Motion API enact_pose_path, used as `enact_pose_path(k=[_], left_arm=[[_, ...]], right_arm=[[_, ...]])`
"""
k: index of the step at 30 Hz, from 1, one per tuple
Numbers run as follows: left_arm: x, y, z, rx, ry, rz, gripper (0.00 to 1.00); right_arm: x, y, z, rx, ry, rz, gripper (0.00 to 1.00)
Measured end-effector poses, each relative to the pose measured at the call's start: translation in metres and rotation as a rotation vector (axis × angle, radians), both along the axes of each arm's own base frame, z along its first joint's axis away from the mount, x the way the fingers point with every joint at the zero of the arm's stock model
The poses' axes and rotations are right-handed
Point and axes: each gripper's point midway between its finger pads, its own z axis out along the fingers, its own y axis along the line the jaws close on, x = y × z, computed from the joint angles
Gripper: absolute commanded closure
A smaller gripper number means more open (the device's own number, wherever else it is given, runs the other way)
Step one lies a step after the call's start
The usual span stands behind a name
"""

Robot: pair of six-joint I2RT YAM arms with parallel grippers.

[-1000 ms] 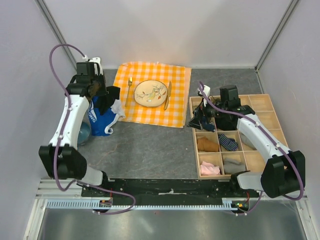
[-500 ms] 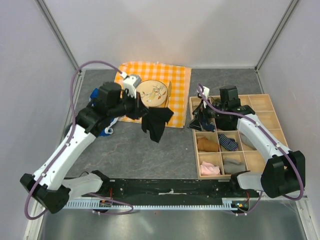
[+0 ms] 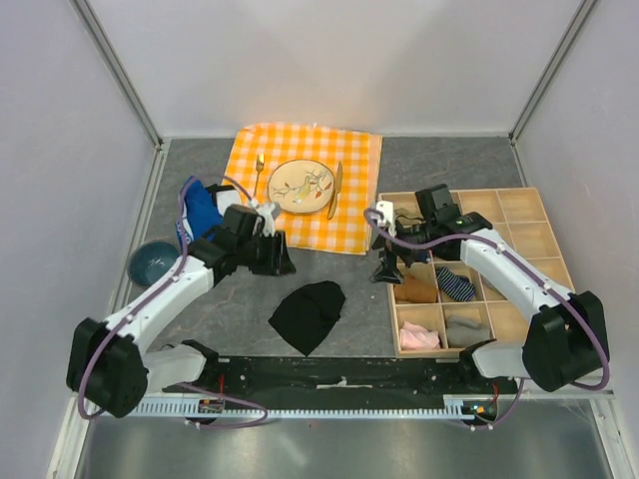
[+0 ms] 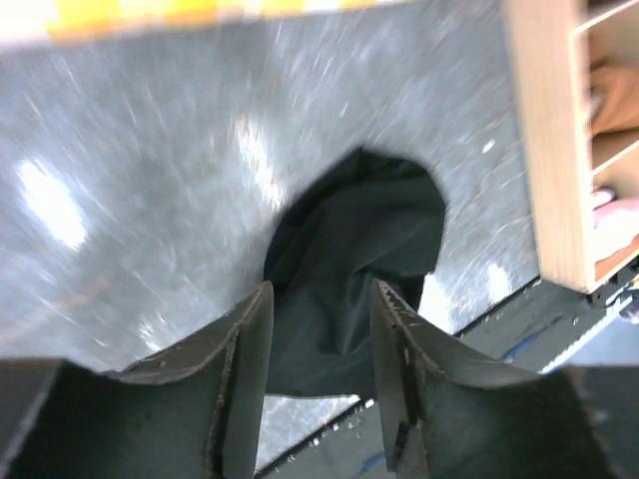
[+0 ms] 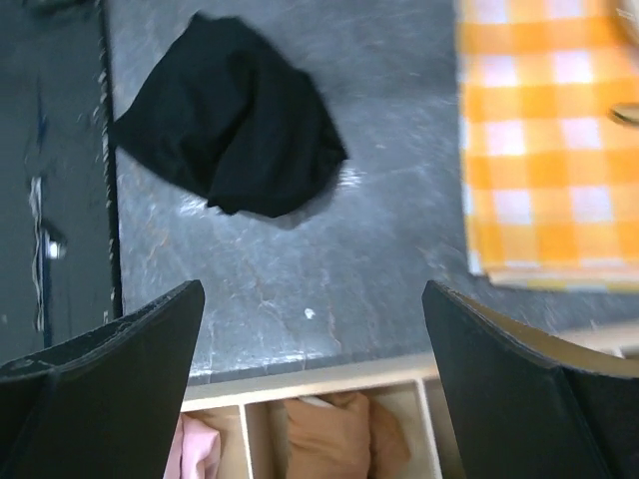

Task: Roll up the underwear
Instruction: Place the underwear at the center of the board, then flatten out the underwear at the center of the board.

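The black underwear (image 3: 308, 315) lies crumpled on the table (image 3: 349, 274) near its front edge. The left fingers (image 4: 240, 369) hang parted and empty above it, and the right fingers (image 5: 130, 359) gape wide, also empty. Rolling it while bunched risks a lumpy, lopsided roll, and a push could slide it off the edge.

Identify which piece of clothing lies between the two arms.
The black underwear, crumpled near the front edge; the blue garment sits far left, the others in the wooden tray.

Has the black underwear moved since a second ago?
Yes. The underwear has moved right and toward the near edge of the table, from beside the blue garment to in front of the checkered cloth.
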Motion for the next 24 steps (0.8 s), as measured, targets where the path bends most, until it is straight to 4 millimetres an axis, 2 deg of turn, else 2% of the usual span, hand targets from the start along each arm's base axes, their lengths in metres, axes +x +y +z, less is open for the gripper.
enact_pose_path(k=[1,3,5,7,8,10,13,18,21,24], left_arm=[[0.009,0.001,0.017,0.001,-0.072,-0.004,0.43],[0.027,0.004,0.066,-0.009,-0.267,-0.01,0.42],[0.034,0.011,0.11,-0.014,-0.447,-0.018,0.37],[0.032,0.024,0.142,-0.004,-0.599,-0.007,0.33],[0.03,0.029,0.148,0.004,-0.645,0.002,0.33],[0.023,0.044,0.15,0.032,-0.719,0.032,0.33],[0.018,0.061,0.141,0.089,-0.75,0.072,0.33],[0.02,0.077,0.137,0.159,-0.777,0.118,0.33],[0.019,0.081,0.141,0.166,-0.802,0.127,0.32],[0.016,0.083,0.146,0.162,-0.824,0.132,0.32]], right_arm=[[-0.011,0.007,-0.006,-0.018,-0.025,0.068,0.02],[-0.033,0.02,-0.016,-0.039,-0.073,0.195,0.02],[-0.061,0.032,-0.031,-0.068,-0.129,0.339,0.02],[-0.089,0.042,-0.044,-0.094,-0.176,0.469,0.02],[-0.097,0.046,-0.047,-0.107,-0.195,0.518,0.02],[-0.109,0.059,-0.053,-0.133,-0.235,0.61,0.02],[-0.115,0.083,-0.065,-0.197,-0.285,0.713,0.02],[-0.135,0.118,-0.096,-0.299,-0.329,0.835,0.02],[-0.143,0.121,-0.111,-0.362,-0.333,0.86,0.02],[-0.143,0.121,-0.118,-0.403,-0.344,0.859,0.02]])
